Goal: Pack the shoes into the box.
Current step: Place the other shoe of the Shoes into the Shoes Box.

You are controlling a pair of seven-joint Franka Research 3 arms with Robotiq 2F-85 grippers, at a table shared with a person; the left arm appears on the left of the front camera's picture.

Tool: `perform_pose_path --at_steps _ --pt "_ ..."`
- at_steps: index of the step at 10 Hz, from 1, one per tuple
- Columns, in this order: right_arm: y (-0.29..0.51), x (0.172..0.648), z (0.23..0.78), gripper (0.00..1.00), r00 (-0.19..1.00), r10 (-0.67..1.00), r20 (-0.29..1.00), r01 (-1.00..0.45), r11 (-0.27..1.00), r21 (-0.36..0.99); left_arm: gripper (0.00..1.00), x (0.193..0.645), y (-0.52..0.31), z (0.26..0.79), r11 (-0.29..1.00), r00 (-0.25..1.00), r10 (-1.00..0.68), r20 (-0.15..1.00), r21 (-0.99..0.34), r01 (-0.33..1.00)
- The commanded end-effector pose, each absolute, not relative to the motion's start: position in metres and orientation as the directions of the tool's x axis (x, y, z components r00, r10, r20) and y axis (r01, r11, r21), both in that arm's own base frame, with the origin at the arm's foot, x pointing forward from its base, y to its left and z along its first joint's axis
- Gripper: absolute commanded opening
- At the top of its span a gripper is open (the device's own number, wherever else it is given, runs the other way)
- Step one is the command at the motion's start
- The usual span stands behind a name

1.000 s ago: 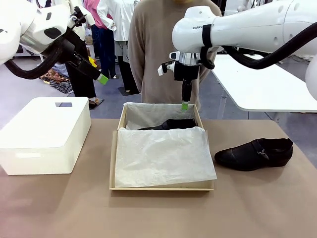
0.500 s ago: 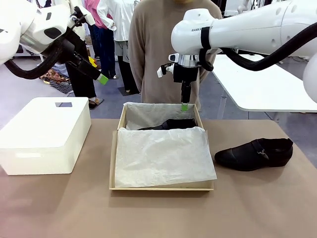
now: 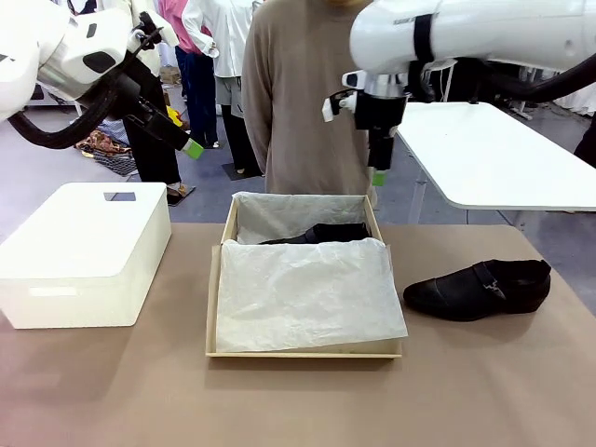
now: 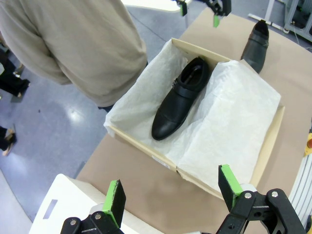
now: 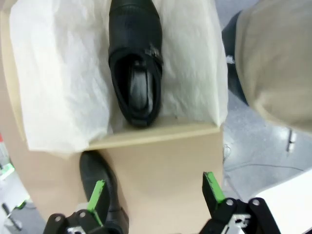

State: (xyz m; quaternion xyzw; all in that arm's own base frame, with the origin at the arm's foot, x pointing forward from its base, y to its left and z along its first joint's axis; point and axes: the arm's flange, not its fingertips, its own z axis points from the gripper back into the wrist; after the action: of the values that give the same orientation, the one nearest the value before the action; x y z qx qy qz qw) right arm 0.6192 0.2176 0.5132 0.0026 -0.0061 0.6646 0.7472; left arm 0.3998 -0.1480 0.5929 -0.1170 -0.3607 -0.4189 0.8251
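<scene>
One shoe (image 4: 179, 100) lies in the box (image 3: 213, 303), the other shoe (image 3: 480, 289) sits on the bench (image 3: 484, 391) just beside it (halfway, I'd say). Both arms' jaws hang apart, empty, up high.

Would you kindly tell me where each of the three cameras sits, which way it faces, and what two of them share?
Front view: fixed between the arms, facing across the table to the person; left gripper and right gripper raised.
Left wrist view: high on the left arm, looking down into the box; own open fingers below.
Right wrist view: above the box's end and the loose shoe; own open fingers.
Both wrist views share the boxed shoe.
</scene>
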Motion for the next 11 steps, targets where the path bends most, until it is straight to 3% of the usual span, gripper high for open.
perform_pose_path --at_steps 1,5,11 --pt "0.177 0.596 0.506 1.00 0.109 0.994 0.023 -0.992 0.110 -0.061 1.00 0.401 -0.146 0.592 0.609 0.375 -0.605 0.703 0.104 0.786" --pt "0.106 0.583 0.499 1.00 0.141 0.990 0.009 -0.982 0.141 -0.126 1.00 0.401 -0.146 0.592 0.609 0.375 -0.605 0.703 0.104 0.786" --pt "0.069 0.581 0.463 1.00 0.192 0.981 0.017 -0.980 0.192 -0.048 1.00 0.401 -0.146 0.592 0.609 0.375 -0.605 0.703 0.104 0.786"
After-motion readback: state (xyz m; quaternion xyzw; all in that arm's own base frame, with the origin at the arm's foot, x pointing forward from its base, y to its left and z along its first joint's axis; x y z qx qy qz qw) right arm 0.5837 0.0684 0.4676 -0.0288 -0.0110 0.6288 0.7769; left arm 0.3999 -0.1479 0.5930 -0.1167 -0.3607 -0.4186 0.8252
